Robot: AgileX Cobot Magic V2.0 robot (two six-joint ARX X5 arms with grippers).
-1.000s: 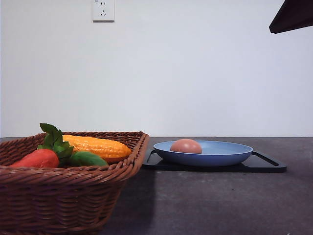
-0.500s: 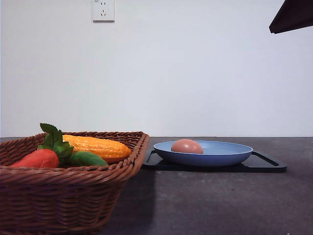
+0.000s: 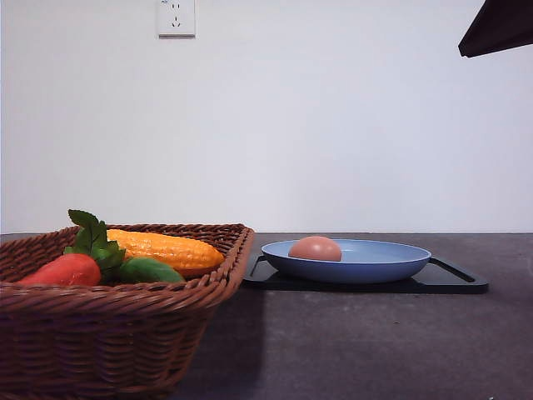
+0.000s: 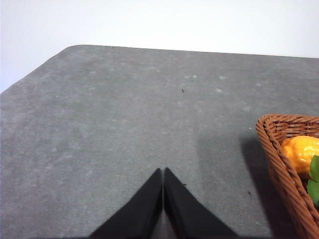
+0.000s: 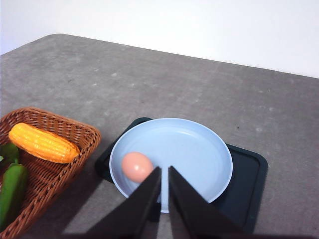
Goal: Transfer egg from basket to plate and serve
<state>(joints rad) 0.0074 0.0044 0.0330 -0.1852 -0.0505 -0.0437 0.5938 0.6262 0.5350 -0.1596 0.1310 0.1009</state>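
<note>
One egg [image 5: 137, 166] lies in the blue plate [image 5: 199, 149] toward its 8 o'clock edge; both grippers, left [image 4: 163, 199] and right [image 5: 164, 194], are pinched narrow, holding nothing.

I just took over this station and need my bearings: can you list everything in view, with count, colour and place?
egg: 1, pinkish-tan, lying in the plate near its basket-side rim
plate: 1, light blue, on the black tray
tray: 1, black, on the table beside the basket
basket: 1, brown wicker, on the table, robot's left of the tray
corn: 1, yellow-orange, in the basket
red vegetable: 1, red-orange with green leaves, in the basket
green vegetable: 1, in the basket
table: 1, dark grey
wall socket: 1, white, on the wall
left tool: shut, over bare table
right tool: nearly closed, empty, above the table, short of the plate
</note>
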